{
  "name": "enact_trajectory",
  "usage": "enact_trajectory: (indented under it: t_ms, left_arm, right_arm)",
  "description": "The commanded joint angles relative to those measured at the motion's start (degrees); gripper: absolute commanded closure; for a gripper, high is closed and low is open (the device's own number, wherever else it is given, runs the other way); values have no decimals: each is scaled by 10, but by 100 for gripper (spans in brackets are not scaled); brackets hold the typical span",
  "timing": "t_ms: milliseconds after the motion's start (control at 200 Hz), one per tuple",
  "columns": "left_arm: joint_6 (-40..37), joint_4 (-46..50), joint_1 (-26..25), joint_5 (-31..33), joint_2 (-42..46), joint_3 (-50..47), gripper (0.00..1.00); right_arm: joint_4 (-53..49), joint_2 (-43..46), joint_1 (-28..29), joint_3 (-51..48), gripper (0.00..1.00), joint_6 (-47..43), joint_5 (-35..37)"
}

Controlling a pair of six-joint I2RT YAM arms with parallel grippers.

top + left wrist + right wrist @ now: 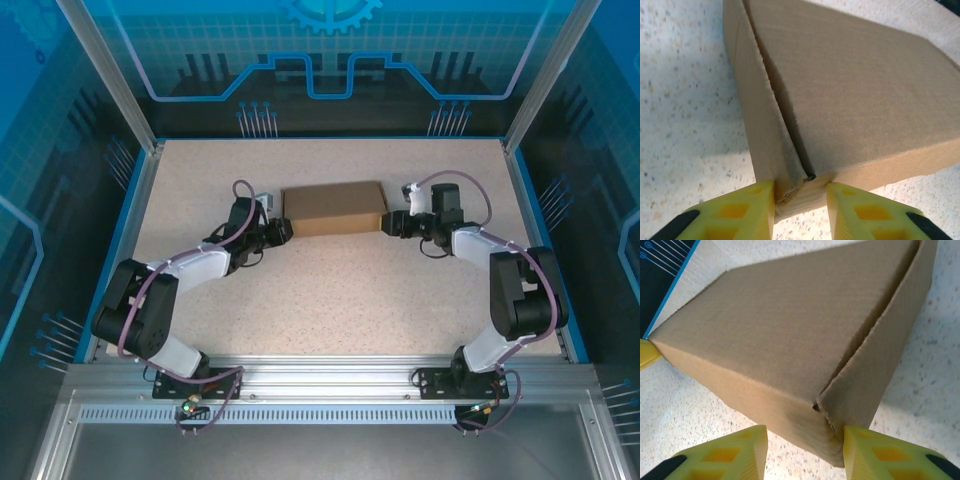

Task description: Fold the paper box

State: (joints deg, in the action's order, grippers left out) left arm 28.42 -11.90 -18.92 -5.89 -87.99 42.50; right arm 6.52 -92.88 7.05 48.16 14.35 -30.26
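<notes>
**Paper box closed, fingers at both ends**

Left fingers (757, 210): yellow, closed on the near left corner of the paper box (333, 207), cardboard filling the gap between them. Right fingers (875, 452): parted around the opposite corner, one touching it, the other standing off. Box: plain brown corrugated cardboard, shallow, rectangular, lid down. The side seam gapes slightly at each pinched corner and the edges there are crumpled. Interior hidden. It is tilted, its near edge raised off the speckled surface (330, 290), far middle, between the two arms.
</notes>
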Motion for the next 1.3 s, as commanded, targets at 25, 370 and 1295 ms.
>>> enact_trajectory:
  t_ms: [25,370,1295]
  left_arm:
    - [10,-76,-25,-59,-20,-29,65]
    - [-3,-76,-24,-5,-30,-58,52]
    - [-224,6,6,365,476,-203,1]
  right_arm:
    - [32,-5,30,-23,56,22,-49]
    - [-1,-24,27,-31,53,48,20]
    - [-162,436,51,-71,0,-83,474]
